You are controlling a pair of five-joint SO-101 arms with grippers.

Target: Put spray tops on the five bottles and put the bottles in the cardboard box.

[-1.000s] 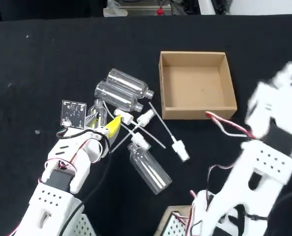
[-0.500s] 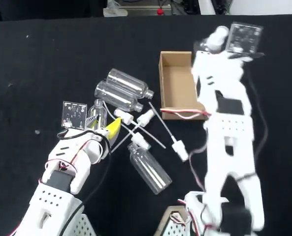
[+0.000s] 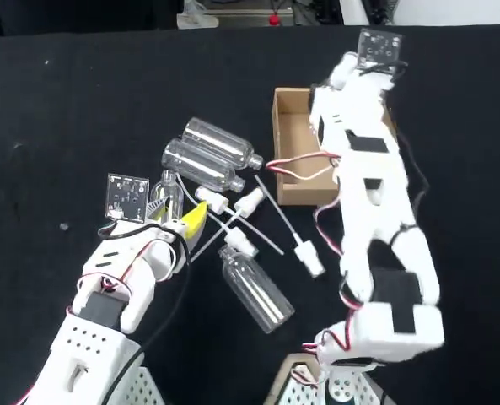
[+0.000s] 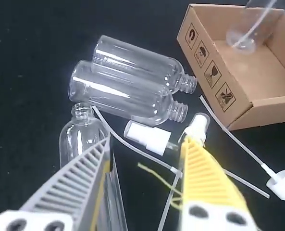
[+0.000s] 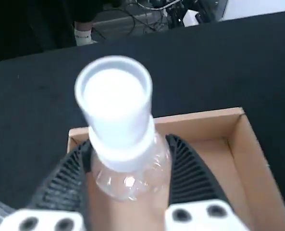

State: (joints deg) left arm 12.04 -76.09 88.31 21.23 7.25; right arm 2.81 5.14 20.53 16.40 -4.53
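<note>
A: Right gripper (image 5: 128, 149) is clamped on a capped bottle (image 5: 125, 175), with ribbed black fingers (image 5: 188, 168) pressing either side of its shoulder.

B: It's clear plastic with a round body, and a smooth white cylindrical spray top (image 5: 114, 98) sits on it. Cap end is up toward the wrist and base down, with the long axis a little off vertical.

A: And it hangs over the cardboard box (image 3: 287, 152), base low inside the open top. Whether it touches the floor, I can't tell. Printed brown box, square, shallow walls.

B: Over to the left gripper (image 4: 147, 144). Its jaws are spread wide, one grey, one yellow, gripping nothing, low over the black table (image 3: 81, 101).

A: Just beside the grey finger lies an uncapped bottle (image 4: 82, 132), neck pointing away from the gripper. Beyond it two open bottles (image 4: 118, 94) lie side by side, touching, necks toward the box.

B: Loose spray tops (image 3: 250, 202) with thin dip tubes are scattered between those and a fourth bottle (image 3: 258, 294), which lies nearer the arm bases.
</note>
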